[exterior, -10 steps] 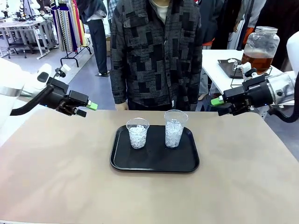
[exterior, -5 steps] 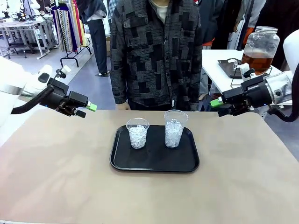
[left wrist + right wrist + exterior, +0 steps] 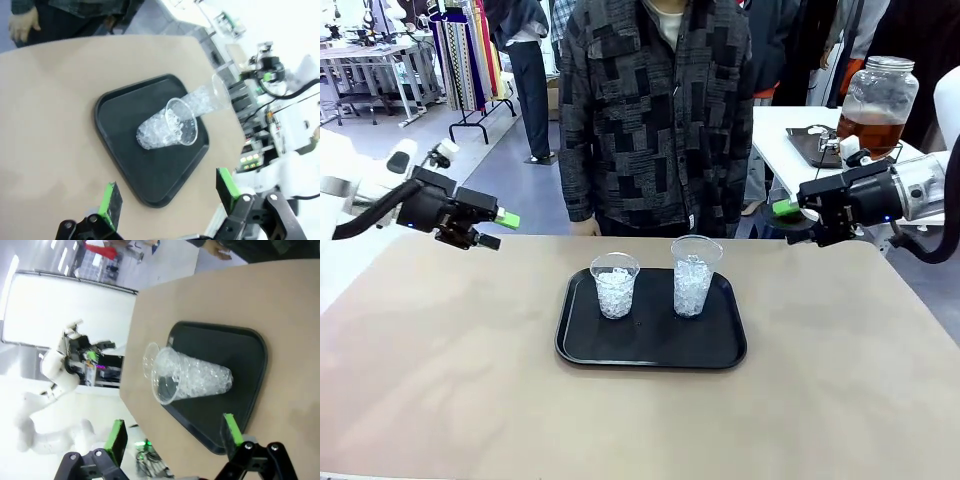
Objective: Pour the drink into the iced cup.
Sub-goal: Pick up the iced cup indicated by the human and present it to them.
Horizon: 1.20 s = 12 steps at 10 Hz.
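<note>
Two clear plastic cups packed with ice stand on a black tray (image 3: 650, 355) at mid-desk in the front view. The shorter cup (image 3: 615, 285) is on the side of the left fingers (image 3: 507, 220) and the taller cup (image 3: 693, 277) on the side of the right fingers (image 3: 783, 208). Both pairs hover above the desk (image 3: 440, 380) near its far corners, spread wide and empty, well apart from the cups. The drink (image 3: 869, 133), amber in a lidded glass jar dispenser (image 3: 877, 100), sits on a side table beyond the right fingers. A person (image 3: 655, 110) stands at the far edge, between the two pairs.

From the left wrist, the left fingers (image 3: 109, 205) stand parted with nothing between them. The tray (image 3: 120, 145) lies ahead of their tips, with the shorter cup (image 3: 167, 131) nearer and the taller cup (image 3: 210, 97) behind it.

From the right wrist, the right fingers (image 3: 117, 440) are likewise apart and bare. The taller cup (image 3: 192, 380) is nearer and the shorter cup (image 3: 150, 360) just past it.

No liquid shows in either cup, so pouring looks not yet begun. The next move probably calls for bringing a cup and the dispenser's spigot together, with the cup kept upright so the ice stays in. Which cup is meant I cannot tell.
</note>
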Tool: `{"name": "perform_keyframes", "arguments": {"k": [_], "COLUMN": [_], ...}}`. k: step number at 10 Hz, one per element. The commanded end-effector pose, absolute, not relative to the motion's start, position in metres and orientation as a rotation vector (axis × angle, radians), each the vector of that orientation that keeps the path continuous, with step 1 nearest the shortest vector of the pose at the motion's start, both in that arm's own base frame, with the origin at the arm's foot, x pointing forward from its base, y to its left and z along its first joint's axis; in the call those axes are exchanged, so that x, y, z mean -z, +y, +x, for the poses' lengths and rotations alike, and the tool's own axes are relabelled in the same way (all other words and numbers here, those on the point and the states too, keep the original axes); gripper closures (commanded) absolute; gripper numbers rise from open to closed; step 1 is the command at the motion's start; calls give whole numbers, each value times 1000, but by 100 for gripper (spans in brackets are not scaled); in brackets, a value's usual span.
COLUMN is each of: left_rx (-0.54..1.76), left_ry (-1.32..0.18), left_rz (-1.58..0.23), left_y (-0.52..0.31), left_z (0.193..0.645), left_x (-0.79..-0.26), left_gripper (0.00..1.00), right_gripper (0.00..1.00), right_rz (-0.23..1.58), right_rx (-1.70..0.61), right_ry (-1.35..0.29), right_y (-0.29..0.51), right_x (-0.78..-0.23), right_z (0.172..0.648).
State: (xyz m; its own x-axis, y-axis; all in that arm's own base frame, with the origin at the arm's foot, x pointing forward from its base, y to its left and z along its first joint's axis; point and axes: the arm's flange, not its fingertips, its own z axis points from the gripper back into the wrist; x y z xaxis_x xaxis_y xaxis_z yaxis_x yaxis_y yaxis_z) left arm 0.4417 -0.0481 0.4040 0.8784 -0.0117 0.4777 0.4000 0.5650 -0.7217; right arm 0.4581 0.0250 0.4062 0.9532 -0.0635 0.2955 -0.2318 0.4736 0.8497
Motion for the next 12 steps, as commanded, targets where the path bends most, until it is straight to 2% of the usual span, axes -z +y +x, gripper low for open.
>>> {"name": "perform_keyframes", "arguments": {"k": [1,4,8,10,12], "left_rx": [156,85,34,60,81], "left_ry": [-451,-383,-228,-124,-89], "left_rz": [-1083,-1237,-1370,-1444,-1481], "left_y": [-34,-25,-11,-10,-12], "left_z": [459,475,502,508,505], "left_x": [-392,-367,-339,-337,-337], "left_gripper": [0,0,0,0,0], "right_gripper": [0,0,0,0,0], "right_rz": [1203,1370,1436,1464,1480], "right_rx": [33,105,142,144,129], "right_ry": [-272,-108,-7,49,53], "right_y": [16,2,-9,-12,-12], "right_x": [-405,-379,-351,-352,-356], "right_z": [480,500,524,529,529]}}
